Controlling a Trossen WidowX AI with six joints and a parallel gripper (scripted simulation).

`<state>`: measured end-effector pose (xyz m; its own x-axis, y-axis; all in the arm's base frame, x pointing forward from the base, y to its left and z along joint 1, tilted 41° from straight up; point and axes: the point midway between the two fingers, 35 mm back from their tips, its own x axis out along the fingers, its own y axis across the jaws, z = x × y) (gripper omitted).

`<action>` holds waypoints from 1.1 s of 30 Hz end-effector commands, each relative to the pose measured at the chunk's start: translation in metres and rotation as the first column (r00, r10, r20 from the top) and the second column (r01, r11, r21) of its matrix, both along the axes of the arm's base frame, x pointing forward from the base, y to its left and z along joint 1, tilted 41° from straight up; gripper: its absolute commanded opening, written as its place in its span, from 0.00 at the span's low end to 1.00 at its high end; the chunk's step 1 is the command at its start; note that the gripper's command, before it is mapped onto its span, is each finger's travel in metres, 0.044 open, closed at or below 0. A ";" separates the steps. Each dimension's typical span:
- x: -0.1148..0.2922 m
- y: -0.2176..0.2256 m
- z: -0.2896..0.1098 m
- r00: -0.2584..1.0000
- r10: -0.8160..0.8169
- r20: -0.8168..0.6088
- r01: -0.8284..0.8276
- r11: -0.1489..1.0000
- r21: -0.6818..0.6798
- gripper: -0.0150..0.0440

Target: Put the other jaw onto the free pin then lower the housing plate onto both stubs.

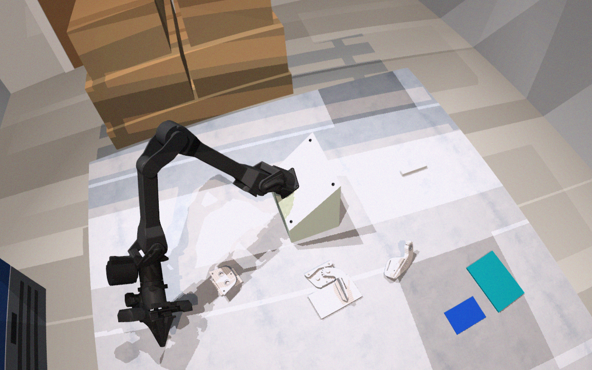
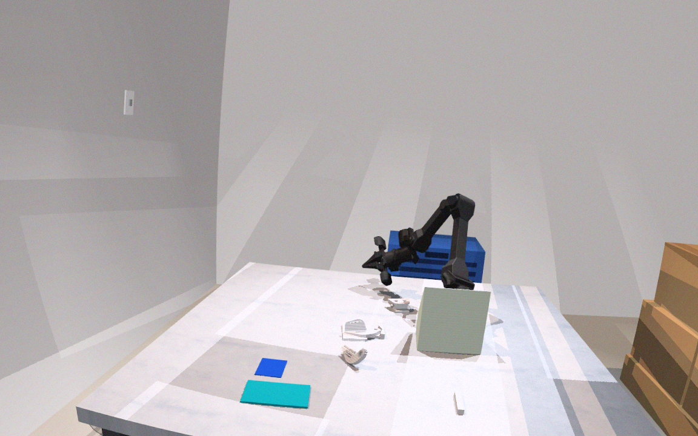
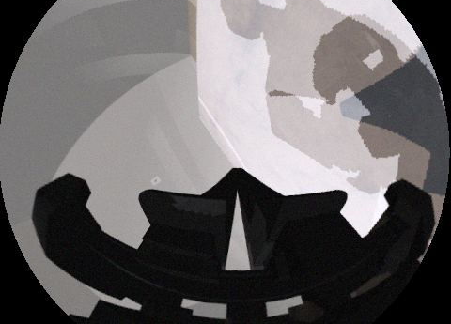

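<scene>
My gripper is shut and empty, above the table's left part in the top view. The white base plate lies mid-table, with a raised bracket at one end. One pale jaw is on the base; its pin is hidden, and the free pin is too small to tell. The other jaw lies loose on the table, right of the base in the top view. The housing plate, with two round holes, lies between gripper and base. The wrist view shows none of these parts.
A pale green sloped block stands beside the arm base. A teal slab, a blue slab and a white bar lie on the table. Cardboard boxes stand beyond its edge.
</scene>
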<state>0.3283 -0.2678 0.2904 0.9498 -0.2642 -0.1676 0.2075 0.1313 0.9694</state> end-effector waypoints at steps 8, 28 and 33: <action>0.024 0.017 -0.021 0.994 0.049 -0.094 -0.055 0.996 -0.065 0.25; 0.061 0.062 -0.054 0.957 0.177 -0.230 -0.226 0.953 -0.203 0.25; 0.070 0.073 -0.062 0.945 0.202 -0.257 -0.263 0.938 -0.227 0.25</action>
